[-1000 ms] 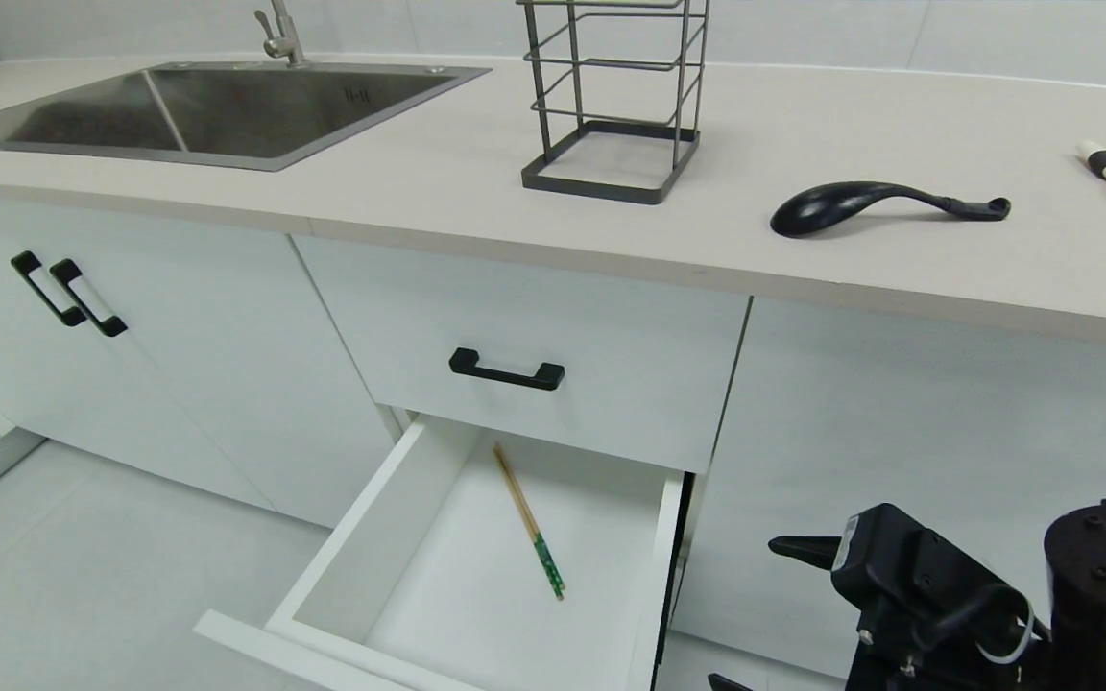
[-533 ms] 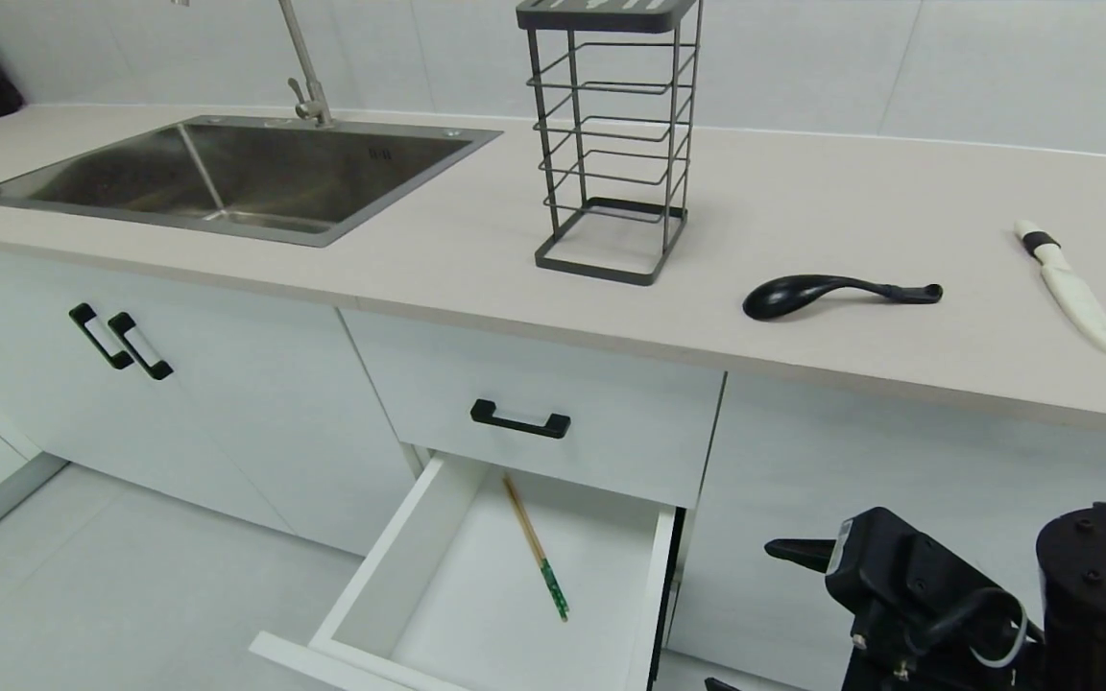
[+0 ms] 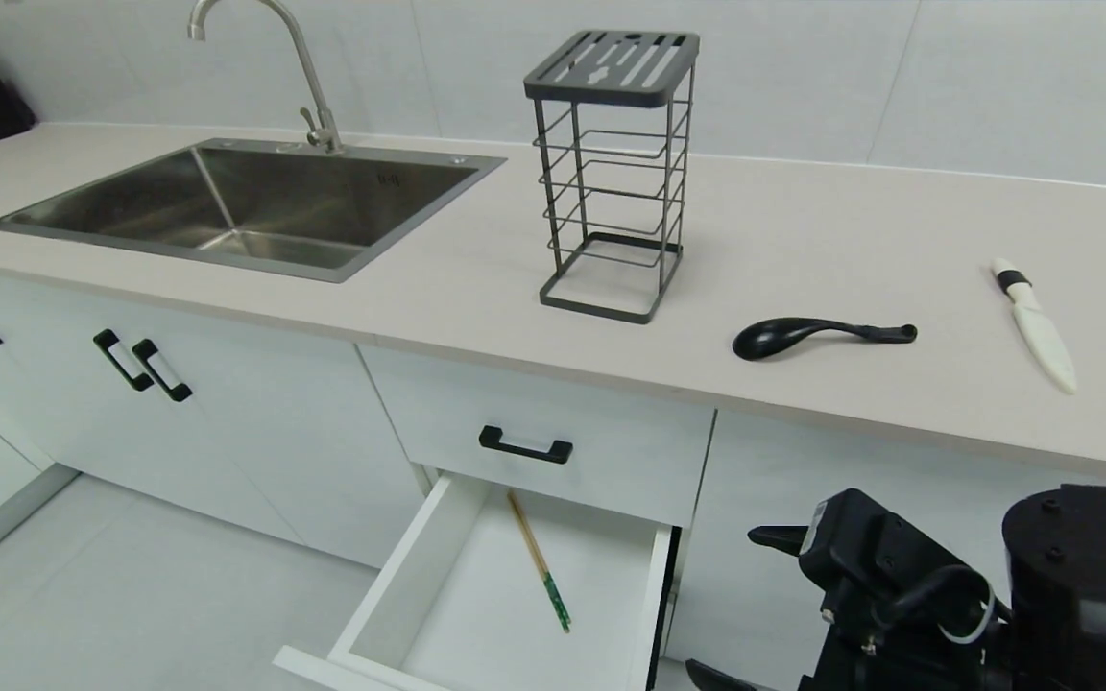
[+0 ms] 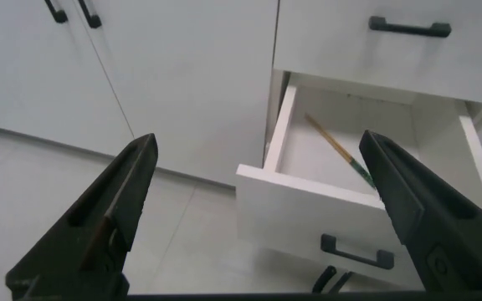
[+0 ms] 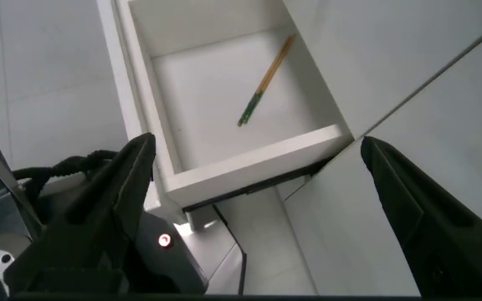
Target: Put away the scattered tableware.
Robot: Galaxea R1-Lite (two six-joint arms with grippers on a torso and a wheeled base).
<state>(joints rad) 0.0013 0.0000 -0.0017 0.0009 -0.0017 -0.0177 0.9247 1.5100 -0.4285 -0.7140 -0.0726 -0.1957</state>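
On the counter: one black spoon (image 3: 803, 335), one white knife (image 3: 1038, 331), one wire rack (image 3: 611, 182), one sink (image 3: 159, 252), one faucet (image 3: 299, 58). Below: two drawers (image 3: 553, 422), five black handles (image 3: 524, 445), and chopsticks (image 3: 539, 561), one stick or two, I cannot tell.

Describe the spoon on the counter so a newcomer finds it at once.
Start at the beige countertop and find the tall wire rack right of the sink. The spoon lies between that rack and a white knife, near the front edge. Of the two utensils, it is the black one with a curved handle.
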